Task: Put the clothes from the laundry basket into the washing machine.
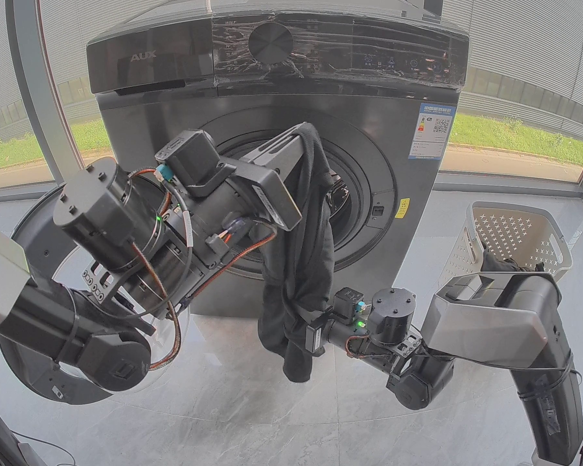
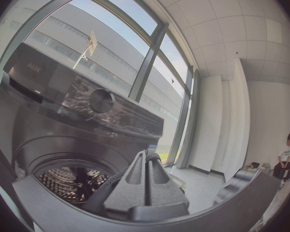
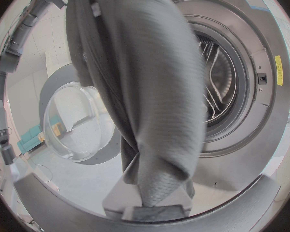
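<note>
Nearest, our right gripper (image 1: 309,332) pinches the dark garment's (image 1: 304,247) lower end. At twelve o'clock above it, our left gripper (image 1: 297,138) clamps its top before the washing machine's (image 1: 382,118) open mouth. We judge nothing loaded yet; the basket (image 1: 531,210), at three o'clock, holds more.

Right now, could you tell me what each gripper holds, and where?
One dark garment: the left gripper pinches its top end, the right gripper its lower part.

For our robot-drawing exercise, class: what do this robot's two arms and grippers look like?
Both arms are dark grey and black with rounded cylindrical joints. The left arm carries orange braided cables, a teal connector and a green light. The right arm has a pale grey angular cover. The left gripper has flat, tapered dark grey fingers.
</note>
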Controlling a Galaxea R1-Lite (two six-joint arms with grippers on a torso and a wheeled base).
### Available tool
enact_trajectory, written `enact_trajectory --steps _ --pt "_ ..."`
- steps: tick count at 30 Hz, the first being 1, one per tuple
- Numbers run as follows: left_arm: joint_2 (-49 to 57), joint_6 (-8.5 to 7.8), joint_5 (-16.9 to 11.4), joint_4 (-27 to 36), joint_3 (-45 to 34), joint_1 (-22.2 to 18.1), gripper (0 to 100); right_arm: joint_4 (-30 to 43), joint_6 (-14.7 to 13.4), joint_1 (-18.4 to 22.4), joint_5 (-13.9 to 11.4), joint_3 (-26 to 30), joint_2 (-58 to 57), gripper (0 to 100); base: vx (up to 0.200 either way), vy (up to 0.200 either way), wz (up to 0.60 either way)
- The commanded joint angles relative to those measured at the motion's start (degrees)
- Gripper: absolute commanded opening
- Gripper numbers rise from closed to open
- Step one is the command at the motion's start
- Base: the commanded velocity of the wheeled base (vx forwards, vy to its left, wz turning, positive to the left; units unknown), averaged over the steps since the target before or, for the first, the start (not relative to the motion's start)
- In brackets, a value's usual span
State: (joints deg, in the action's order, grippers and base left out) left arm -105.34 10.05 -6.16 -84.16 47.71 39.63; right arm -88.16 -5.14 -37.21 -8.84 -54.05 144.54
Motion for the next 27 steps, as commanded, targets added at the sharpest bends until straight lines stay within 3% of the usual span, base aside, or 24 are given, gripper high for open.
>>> enact_trajectory --steps 1,6,7,9,12,18,19,25,27 --pt "-4.61 -0.82 0.36 2.16 0.45 -5.53 0 -0.26 -0.39 -2.61 -0.21 9.05 -10.25 0 0.0 0.0 0.0" --pt "-8.92 -2.22 0.62 1.46 0.45 -6.58 0 -0.26 -0.66 -2.96 -0.21 13.36 -14.73 0 0.0 0.0 0.0" --pt "-12.26 -3.72 1.32 1.11 0.63 -8.17 0 -0.26 -0.83 -3.05 -0.3 15.73 -17.19 0 0.0 0.0 0.0" --pt "-15.07 -5.04 2.11 -0.04 1.5 -8.96 0 -0.26 -0.83 -3.05 -0.3 17.23 -18.33 0 0.0 0.0 0.0" --pt "-17.97 -5.39 2.2 -3.55 2.3 -9.13 0 -0.26 -0.92 -2.87 -0.21 17.84 -19.04 0 0.0 0.0 0.0" --pt "-19.64 -5.47 2.2 -4.17 2.03 -9.31 0 -0.26 -1.1 -3.05 -0.13 17.75 -19.39 0 0.0 0.0 0.0" --pt "-19.64 -5.47 2.2 -4.25 1.77 -9.22 100 -0.26 -1.36 -3.05 -0.04 17.4 -19.3 0 0.0 0.0 0.0" --pt "-18.76 -5.39 1.5 -4.52 -4.38 -9.22 100 -0.26 -1.71 -1.38 0.31 15.38 -18.6 0 0.0 0.0 0.0" --pt "-17.71 -5.47 1.32 -4.52 -7.11 -9.22 100 -0.26 -1.71 0.99 0.31 14.59 -17.72 0 0.0 0.0 0.0"
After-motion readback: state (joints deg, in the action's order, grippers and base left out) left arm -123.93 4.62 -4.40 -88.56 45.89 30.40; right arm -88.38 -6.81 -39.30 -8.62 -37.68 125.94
